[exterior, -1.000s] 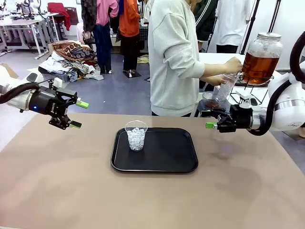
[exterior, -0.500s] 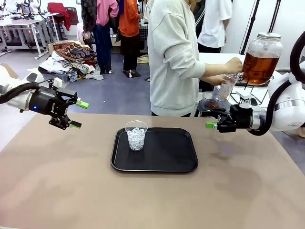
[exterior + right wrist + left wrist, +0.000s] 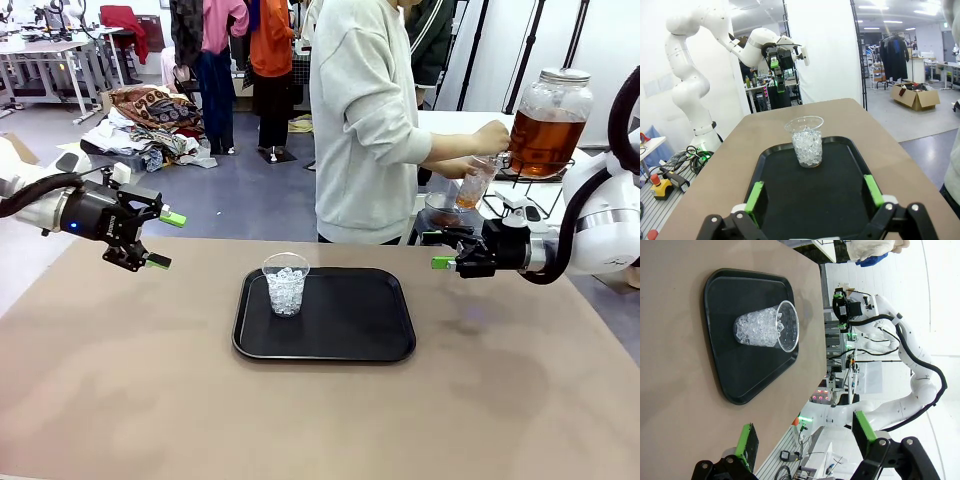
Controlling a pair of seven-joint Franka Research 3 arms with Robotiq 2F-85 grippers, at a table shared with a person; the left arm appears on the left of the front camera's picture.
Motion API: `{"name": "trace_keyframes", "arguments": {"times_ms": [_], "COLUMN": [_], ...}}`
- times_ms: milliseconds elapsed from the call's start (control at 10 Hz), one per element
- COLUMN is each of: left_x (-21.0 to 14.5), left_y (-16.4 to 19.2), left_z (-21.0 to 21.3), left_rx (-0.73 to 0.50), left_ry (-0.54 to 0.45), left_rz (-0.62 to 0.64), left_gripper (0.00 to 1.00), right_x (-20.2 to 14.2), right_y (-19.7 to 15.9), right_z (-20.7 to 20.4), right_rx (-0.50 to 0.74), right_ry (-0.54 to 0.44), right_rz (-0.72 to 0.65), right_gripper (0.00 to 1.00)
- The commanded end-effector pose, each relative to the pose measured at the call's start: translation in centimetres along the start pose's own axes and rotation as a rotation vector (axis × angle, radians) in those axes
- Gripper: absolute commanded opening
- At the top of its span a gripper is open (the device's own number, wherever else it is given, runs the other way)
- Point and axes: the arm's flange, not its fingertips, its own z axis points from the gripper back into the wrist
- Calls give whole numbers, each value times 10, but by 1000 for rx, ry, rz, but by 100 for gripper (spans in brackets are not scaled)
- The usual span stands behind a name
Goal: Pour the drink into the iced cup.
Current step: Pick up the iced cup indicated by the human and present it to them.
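Amber-brown drink (image 3: 543, 140) is sitting in a glass jar (image 3: 560, 100) at about 2 o'clock from the black tray (image 3: 340, 340), beyond the far edge of the table (image 3: 120, 400). The jar is standing upright, its long axis running vertically, from 6 to 12 o'clock. A person's hand (image 3: 490, 137) is resting at the jar's tap, and the person is holding a small clear cup (image 3: 474, 184) under it. This cup is leaning slightly, mouth toward the tap, with a little amber liquid gathering in it.

The iced cup (image 3: 286, 284) is standing upright in the tray's 10 o'clock part, mouth facing up. The right gripper (image 3: 437, 250) is hanging over the table at the tray's 2 o'clock, between the tray and the jar. Its fingers are pointing toward 9 o'clock, with the jaws spread wide and holding nothing. The left gripper (image 3: 166, 240) is hanging at the tray's 9 o'clock, likewise spread wide and empty, well apart from the iced cup.
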Motion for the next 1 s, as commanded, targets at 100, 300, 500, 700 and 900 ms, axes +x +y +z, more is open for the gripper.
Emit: {"name": "trace_keyframes", "arguments": {"times_ms": [100, 300, 500, 700, 900], "left_x": [-1, -1, -1, -1, -1], "left_y": [-1, -1, -1, -1, -1], "left_z": [0, 0, 0, 0, 0], "left_rx": [-3, -3, -3, -3, -3], "left_ry": [-2, -2, -2, -2, -2], "left_rz": [-2, -2, -2, -2, -2], "left_gripper": [100, 100, 100, 100, 100], "right_x": [2, 2, 2, 2, 2], "right_y": [-1, -1, -1, -1, -1], "right_z": [0, 0, 0, 0, 0], "right_rx": [1, 1, 1, 1, 1], "right_ry": [1, 1, 1, 1, 1], "right_rz": [2, 2, 2, 2, 2], "right_gripper": [100, 100, 100, 100, 100]}}
